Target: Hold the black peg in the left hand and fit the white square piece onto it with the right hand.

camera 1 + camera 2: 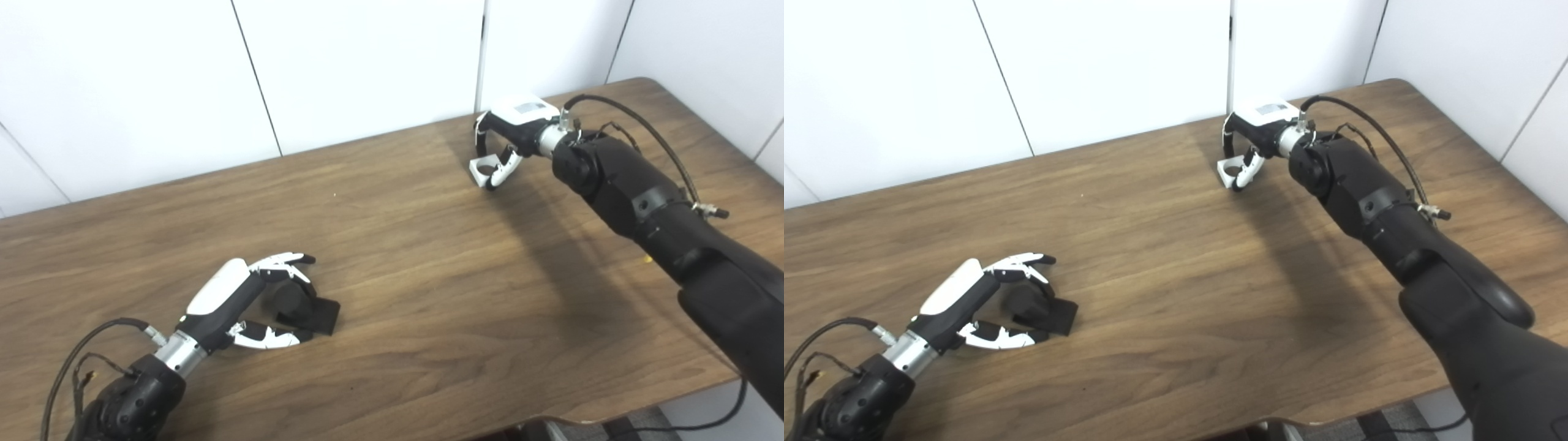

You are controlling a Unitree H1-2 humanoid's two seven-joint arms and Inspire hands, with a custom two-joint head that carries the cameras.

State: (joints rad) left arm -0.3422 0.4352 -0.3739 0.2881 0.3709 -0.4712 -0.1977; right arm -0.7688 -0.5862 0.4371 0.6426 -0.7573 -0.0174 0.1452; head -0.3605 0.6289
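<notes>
**Both hands at their pieces, neither lifted**

White wall panels back a brown wooden table (392, 245), and the two hands work at opposite ends of it, well apart.

Near the front edge, the left hand (245, 306) lies low on the wood with its fingers spread around the black peg (306, 309); the peg sits between fingers and thumb, resting on the table, and whether the grip has closed on it I cannot tell.

At the far side, the right hand (1252, 138) curls down over the white square piece (1230, 169), which lies just under its fingertips on the table. Contact looks likely, a firm hold is unclear.

This reads as the grasping step. Next, each hand must close securely, lift, and bring hole and peg into line between them.
</notes>
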